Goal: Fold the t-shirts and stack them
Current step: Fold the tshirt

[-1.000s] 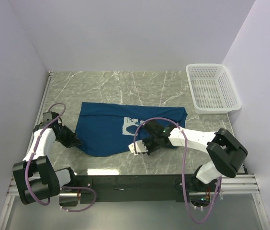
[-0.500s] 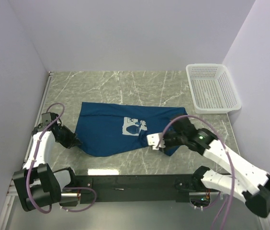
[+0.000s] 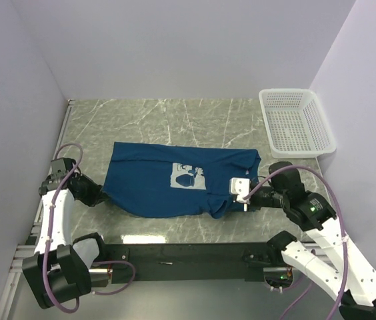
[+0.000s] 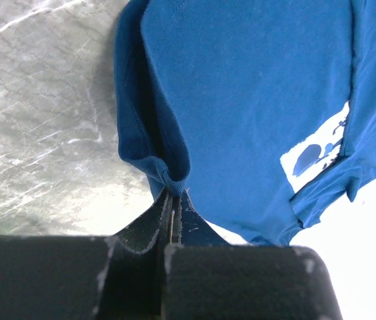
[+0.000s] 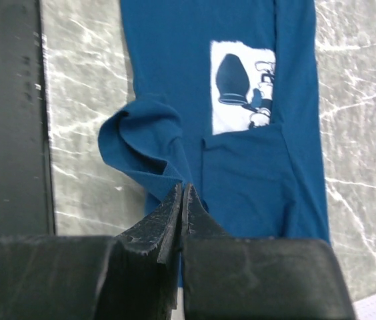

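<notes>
A dark blue t-shirt (image 3: 168,180) is lying spread flat on the marble table (image 3: 175,120), off to the near left of the white mesh basket (image 3: 296,123), with its cartoon print (image 3: 188,178) facing up. The left gripper (image 3: 100,195), at the shirt's edge farthest from the basket, is pinching a fold of blue fabric between closed fingers (image 4: 153,223). The right gripper (image 3: 228,200), at the shirt's end nearer the basket, is clamping a bunched corner of the same garment, fingertips pressed together on the cloth.
</notes>
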You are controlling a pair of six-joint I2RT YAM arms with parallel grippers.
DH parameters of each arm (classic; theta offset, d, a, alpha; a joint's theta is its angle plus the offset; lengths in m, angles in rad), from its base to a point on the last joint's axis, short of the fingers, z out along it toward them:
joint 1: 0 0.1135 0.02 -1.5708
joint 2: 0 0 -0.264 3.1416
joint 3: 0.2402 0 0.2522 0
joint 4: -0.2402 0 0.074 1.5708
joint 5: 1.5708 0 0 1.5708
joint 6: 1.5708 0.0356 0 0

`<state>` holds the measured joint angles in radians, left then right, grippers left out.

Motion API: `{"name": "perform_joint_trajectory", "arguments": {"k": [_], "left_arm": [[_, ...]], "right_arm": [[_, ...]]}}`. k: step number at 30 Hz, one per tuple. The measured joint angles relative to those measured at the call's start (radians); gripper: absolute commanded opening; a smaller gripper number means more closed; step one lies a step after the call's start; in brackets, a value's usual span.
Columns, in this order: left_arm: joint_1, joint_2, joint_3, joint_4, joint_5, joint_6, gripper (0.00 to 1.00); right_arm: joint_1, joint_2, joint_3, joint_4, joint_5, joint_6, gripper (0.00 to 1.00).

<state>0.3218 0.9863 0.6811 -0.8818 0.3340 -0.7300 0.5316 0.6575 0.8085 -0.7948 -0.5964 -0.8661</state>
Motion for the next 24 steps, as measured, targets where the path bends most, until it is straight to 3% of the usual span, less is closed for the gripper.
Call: {"name": "perform_joint_trajectory", "arguments": {"k": [24], "left_arm": [[0.069, -0.055, 0.078, -0.045, -0.024, -0.043, 0.00]], "right_arm": [[-0.098, -0.073, 0.089, -0.062, 0.048, 0.056, 0.00]]}}
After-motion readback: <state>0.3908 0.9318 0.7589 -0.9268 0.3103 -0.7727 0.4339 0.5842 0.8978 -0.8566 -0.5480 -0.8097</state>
